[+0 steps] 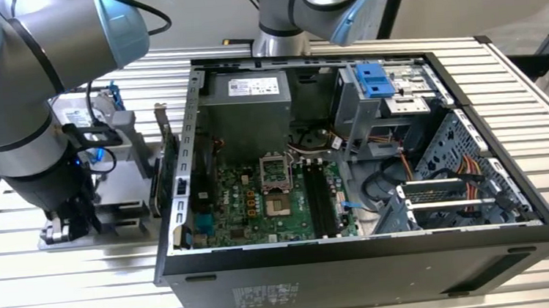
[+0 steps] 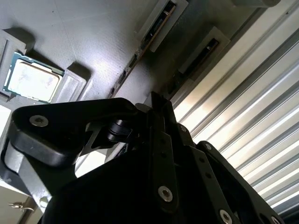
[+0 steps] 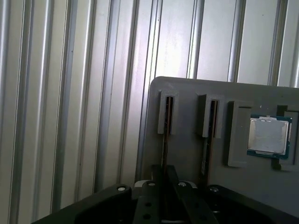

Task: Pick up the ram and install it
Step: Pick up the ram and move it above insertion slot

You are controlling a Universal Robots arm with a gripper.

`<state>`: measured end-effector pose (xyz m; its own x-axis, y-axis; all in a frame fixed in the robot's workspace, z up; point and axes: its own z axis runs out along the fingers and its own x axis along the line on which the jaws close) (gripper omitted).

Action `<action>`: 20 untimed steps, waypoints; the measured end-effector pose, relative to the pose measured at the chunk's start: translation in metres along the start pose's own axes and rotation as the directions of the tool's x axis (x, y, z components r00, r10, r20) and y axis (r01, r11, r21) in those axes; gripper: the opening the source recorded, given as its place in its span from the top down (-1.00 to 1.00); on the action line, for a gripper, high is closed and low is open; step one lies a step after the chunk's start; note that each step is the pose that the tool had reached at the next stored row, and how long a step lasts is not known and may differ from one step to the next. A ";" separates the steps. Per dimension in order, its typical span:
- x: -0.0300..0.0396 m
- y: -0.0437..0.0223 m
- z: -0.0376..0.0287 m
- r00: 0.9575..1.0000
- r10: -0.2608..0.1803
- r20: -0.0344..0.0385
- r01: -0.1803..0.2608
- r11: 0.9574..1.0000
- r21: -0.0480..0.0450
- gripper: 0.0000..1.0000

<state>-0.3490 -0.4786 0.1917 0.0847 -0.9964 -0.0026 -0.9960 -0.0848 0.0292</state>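
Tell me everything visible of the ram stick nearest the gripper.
In the first wrist view the ram shows edge-on as a thin dark strip, standing on its long edge on the grey holder. One end sits in a raised grey slot; the other runs under the gripper, which is right over it. Another stick stands parallel beside it.

Black metal computer case [image 1: 362,272] on silver ribbed aluminium table [image 1: 71,302]; inside the case, green motherboard [image 1: 259,207] and blue plastic drive clips [image 1: 379,79]. Outside the case, grey holder tray [image 3: 187,158] with dark slim ram stick [image 3: 165,140] and silver square processor chip, blue-green rim [image 3: 268,136].
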 end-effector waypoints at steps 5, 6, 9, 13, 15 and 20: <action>0.0000 0.0000 0.0000 1.000 -0.001 0.000 0.001 1.000 0.000 1.00; 0.0000 0.0000 0.0001 1.000 -0.002 0.000 0.002 1.000 0.000 1.00; 0.0000 -0.0001 0.0000 1.000 -0.003 0.000 0.003 1.000 0.000 1.00; 0.0000 0.0000 -0.0018 1.000 -0.003 0.000 0.003 1.000 0.000 1.00; 0.0000 0.0001 -0.0034 1.000 -0.003 0.000 0.003 1.000 0.000 1.00; 0.0000 0.0002 -0.0082 1.000 -0.003 0.000 0.003 1.000 0.000 1.00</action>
<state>-0.3490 -0.4785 0.2000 0.0873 -0.9962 -0.0027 -0.9957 -0.0874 0.0292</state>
